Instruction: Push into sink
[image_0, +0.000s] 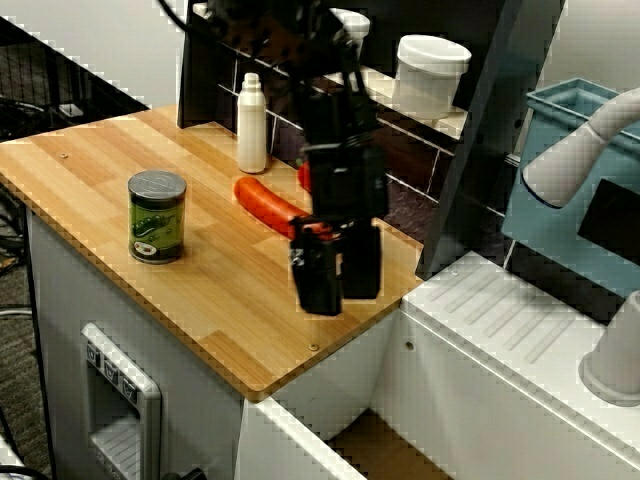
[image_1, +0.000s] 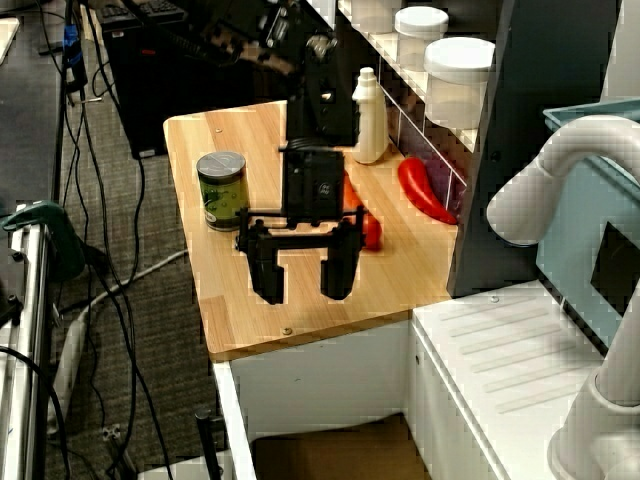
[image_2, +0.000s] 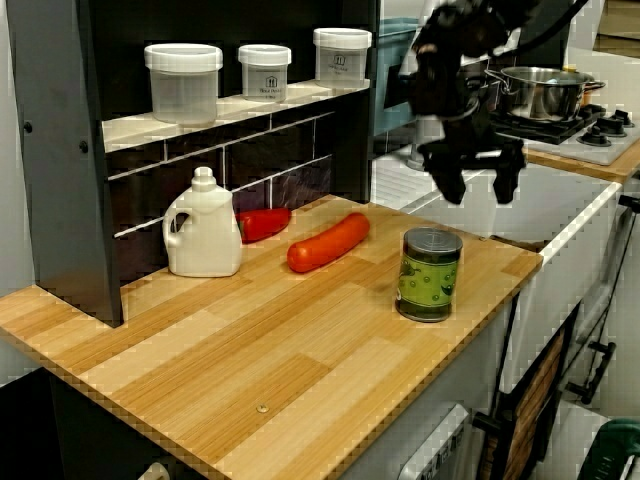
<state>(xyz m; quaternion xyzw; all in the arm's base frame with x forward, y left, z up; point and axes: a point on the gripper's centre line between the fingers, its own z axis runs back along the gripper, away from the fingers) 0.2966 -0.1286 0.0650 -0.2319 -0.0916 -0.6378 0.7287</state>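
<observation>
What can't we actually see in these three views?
- Sink floor: only part shows at the bottom edge of both sink-side views; the far view hides it behind the counter.
- Which item gets pushed: can, orange sausage or red pepper; nothing tells.
- End effector height above the counter: low, but the exact gap is unclear; fingers open, empty.
- Can label: too small to read.

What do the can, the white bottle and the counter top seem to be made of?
Can: probably metal, with a dull grey ribbed lid and a glossy green paper or printed label. White bottle: looks like matte moulded plastic, with a handle formed in it. Counter top: light wood or wood-look laminate, with plank strips and grain showing.
</observation>
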